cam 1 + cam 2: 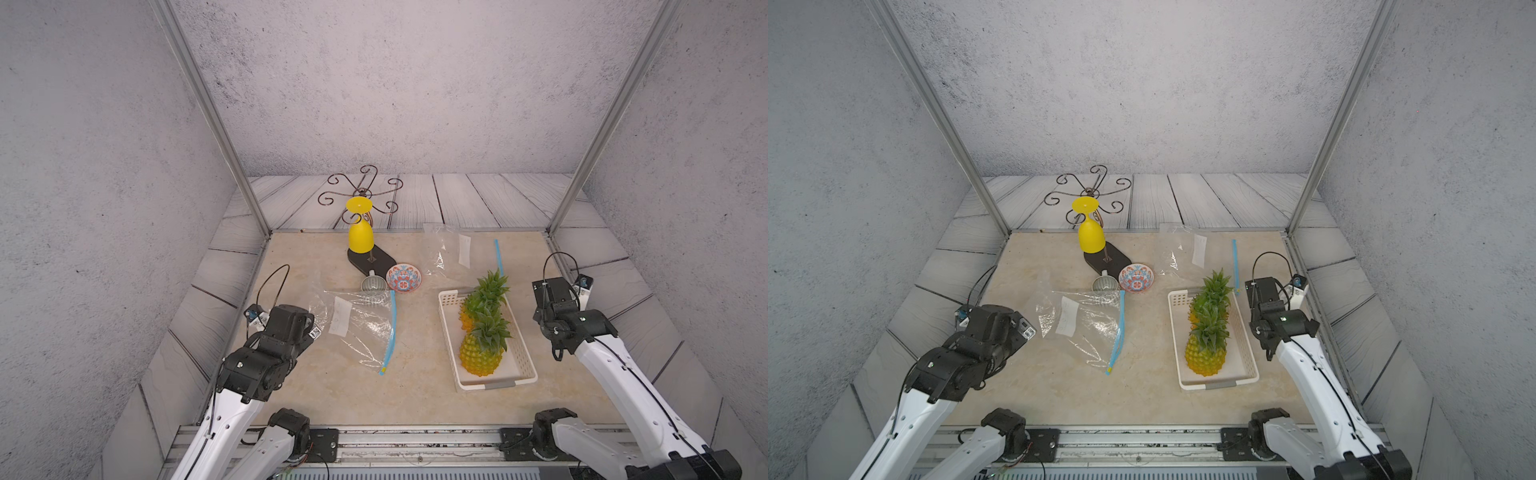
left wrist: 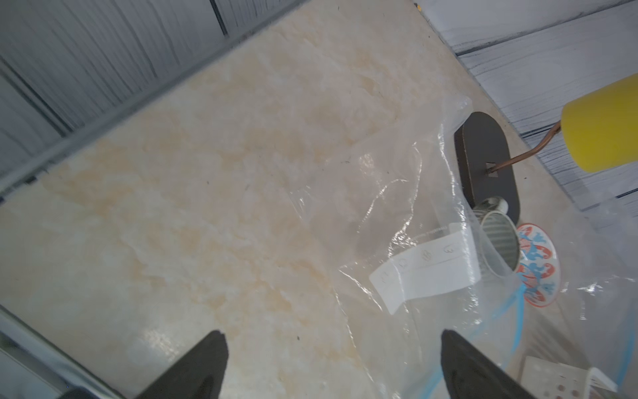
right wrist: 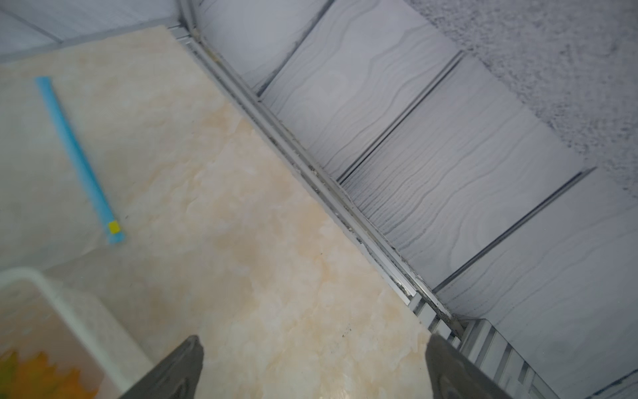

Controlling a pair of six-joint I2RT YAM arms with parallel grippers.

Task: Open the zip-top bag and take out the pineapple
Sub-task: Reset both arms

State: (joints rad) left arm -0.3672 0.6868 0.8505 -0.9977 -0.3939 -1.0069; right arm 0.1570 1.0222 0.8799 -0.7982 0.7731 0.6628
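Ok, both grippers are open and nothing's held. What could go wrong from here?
1. The near zip-top bag lies against the small cup and patterned bowl; tugging it could shove them.
2. In the left wrist view, bag film appears to reach under one finger of the left gripper; closing there might snag it.
3. The pineapple rises above the white basket beside the right gripper; a sideways sweep could tip it.

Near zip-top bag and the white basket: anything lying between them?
Nothing. Both top views show only bare tabletop between the near zip-top bag and the white basket. The patterned bowl sits farther back, off that stretch.
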